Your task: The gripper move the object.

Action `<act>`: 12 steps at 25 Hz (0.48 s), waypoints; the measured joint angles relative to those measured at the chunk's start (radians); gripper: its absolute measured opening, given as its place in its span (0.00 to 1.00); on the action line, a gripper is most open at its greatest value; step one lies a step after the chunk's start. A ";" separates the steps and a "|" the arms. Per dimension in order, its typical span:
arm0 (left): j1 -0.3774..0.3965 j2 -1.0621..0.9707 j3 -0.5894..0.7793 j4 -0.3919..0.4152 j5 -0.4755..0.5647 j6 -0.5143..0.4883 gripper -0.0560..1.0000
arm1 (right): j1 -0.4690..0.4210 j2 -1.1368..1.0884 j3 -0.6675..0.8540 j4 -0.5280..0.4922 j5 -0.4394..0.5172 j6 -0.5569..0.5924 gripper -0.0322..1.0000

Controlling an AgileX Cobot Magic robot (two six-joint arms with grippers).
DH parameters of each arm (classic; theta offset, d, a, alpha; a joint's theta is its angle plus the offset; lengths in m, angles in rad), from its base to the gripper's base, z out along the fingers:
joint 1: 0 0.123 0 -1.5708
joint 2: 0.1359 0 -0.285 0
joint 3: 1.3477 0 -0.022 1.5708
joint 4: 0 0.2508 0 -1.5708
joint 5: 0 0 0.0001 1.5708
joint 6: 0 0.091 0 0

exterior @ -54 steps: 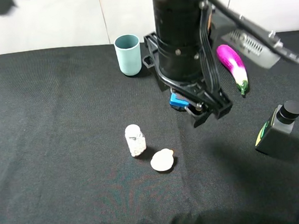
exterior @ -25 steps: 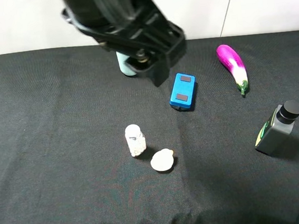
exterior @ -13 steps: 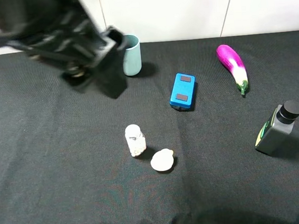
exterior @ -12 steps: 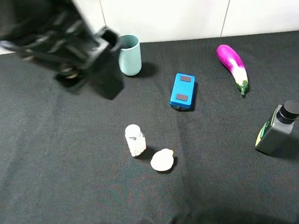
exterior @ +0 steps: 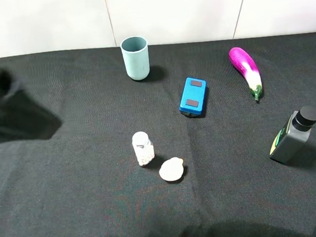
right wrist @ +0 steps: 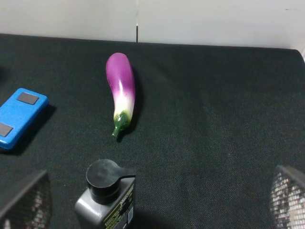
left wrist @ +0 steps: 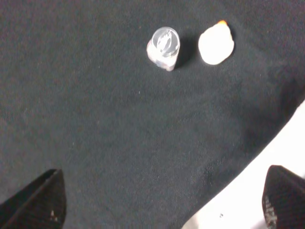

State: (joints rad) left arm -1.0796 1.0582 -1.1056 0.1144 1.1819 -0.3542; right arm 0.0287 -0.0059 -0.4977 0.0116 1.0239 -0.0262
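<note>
The object, a small cream-white duck (exterior: pixel 171 169) with an orange beak, lies on the black cloth just right of a small pill bottle (exterior: pixel 143 148). In the left wrist view the duck (left wrist: pixel 216 44) and the pill bottle (left wrist: pixel 163 47) sit far below my left gripper (left wrist: pixel 162 202), which is open and empty, its black fingertips (left wrist: pixel 38 200) wide apart. A dark blurred part of the left arm (exterior: pixel 9 110) shows at the left edge of the exterior view. My right gripper (right wrist: pixel 155 202) is open too, away from the duck, its fingertips (right wrist: pixel 24 202) at the frame corners.
A teal cup (exterior: pixel 135 58) stands at the back. A blue box (exterior: pixel 193 96), a purple eggplant (exterior: pixel 246 71) and a grey pump bottle (exterior: pixel 294 136) occupy the right side. The cloth's edge (left wrist: pixel 248 181) crosses the lower right corner in the left wrist view.
The black arm has swept from the back middle of the exterior view out to its left edge. The duck, the bottle and the other things have stayed put.
</note>
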 joint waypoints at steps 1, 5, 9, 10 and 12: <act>0.000 -0.032 0.020 0.000 0.000 -0.002 0.88 | 0.000 0.000 0.000 0.000 0.000 0.000 0.70; 0.000 -0.154 0.083 0.000 0.001 0.001 0.88 | 0.000 0.000 0.000 0.000 0.000 0.000 0.70; 0.000 -0.270 0.153 0.007 0.001 0.002 0.88 | 0.000 0.000 0.000 0.000 0.000 0.000 0.70; 0.000 -0.300 0.172 0.011 0.001 0.002 0.88 | 0.000 0.000 0.000 0.000 0.000 0.000 0.70; 0.003 -0.354 0.220 0.019 0.002 0.004 0.88 | 0.000 0.000 0.000 0.000 0.000 0.000 0.70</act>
State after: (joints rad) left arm -1.0767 0.7037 -0.8852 0.1332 1.1835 -0.3505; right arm 0.0287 -0.0059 -0.4977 0.0116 1.0239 -0.0262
